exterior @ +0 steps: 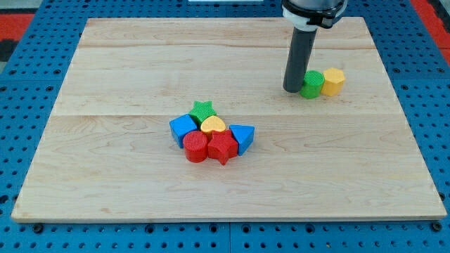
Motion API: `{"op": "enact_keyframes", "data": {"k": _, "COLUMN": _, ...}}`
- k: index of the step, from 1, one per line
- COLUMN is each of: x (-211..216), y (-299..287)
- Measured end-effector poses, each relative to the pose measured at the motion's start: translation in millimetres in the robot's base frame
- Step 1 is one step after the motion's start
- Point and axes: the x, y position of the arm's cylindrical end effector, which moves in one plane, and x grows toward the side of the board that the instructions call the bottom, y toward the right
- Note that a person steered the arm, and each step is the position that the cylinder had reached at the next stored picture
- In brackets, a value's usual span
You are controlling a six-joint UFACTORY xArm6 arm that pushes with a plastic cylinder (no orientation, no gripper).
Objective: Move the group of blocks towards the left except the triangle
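Observation:
A tight group of blocks lies at the board's middle: a green star [203, 109] at the top, a blue cube [182, 129] at the left, a yellow heart [213, 126] in the centre, a red cylinder [196, 147] and a red star-like block [223, 147] at the bottom, and a blue triangle [242, 137] at the right, touching the group. My tip [292, 90] stands far up and to the right of the group, right beside the left side of a green cylinder [313, 83]. A yellow hexagonal block [333, 81] touches that cylinder's right side.
The wooden board [105, 176] rests on a blue perforated table [21, 105]. The arm's dark rod comes down from the view's top right.

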Motion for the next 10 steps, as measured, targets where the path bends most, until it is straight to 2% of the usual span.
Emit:
{"op": "enact_keyframes", "data": {"k": 3, "x": 86, "y": 6}}
{"op": "enact_keyframes", "data": {"k": 5, "x": 98, "y": 38}}
{"op": "enact_keyframes", "data": {"k": 6, "x": 111, "y": 30}}
{"op": "enact_keyframes", "data": {"k": 7, "x": 146, "y": -47}}
{"op": "enact_keyframes", "data": {"k": 8, "x": 157, "y": -73}}
{"op": "enact_keyframes", "data": {"k": 9, "x": 117, "y": -131}}
{"op": "enact_keyframes", "data": {"k": 10, "x": 64, "y": -137}}
